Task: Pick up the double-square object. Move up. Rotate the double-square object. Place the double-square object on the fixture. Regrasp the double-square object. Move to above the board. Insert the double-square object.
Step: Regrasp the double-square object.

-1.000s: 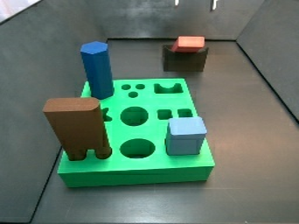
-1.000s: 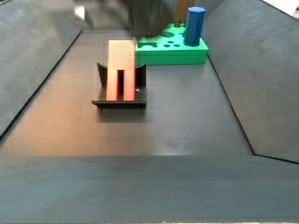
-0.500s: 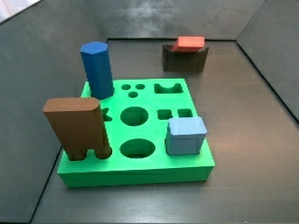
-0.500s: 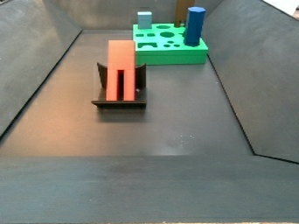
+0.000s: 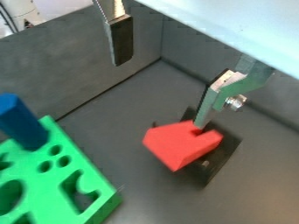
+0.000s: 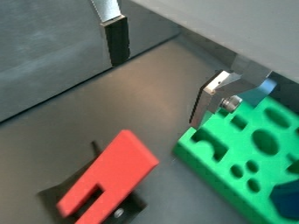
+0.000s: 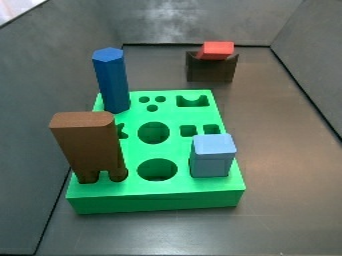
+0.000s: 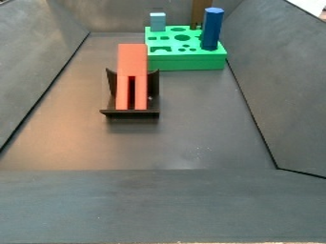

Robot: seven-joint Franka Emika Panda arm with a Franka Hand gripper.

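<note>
- The double-square object lies in the notch of the fixture, so by my reading the pick-up, the lift, the rotation and the placing are done.
- Left for me, as I judge it: regrasp the piece, carry it above the board, and insert it.
- My gripper hangs above the fixture with its fingers spread wide and nothing between them; it touches no piece.
- Both side views show no gripper at all, only the floor and the pieces; the wrist views alone show my fingers.
- In a side view the whole red length of the piece shows, overhanging the fixture towards the board; in another side view only its end face shows, near the far edge of the floor.
- A side view shows the board's load: a blue prism, a brown block and a light-blue cube; the wrist views crop most of that.
</note>
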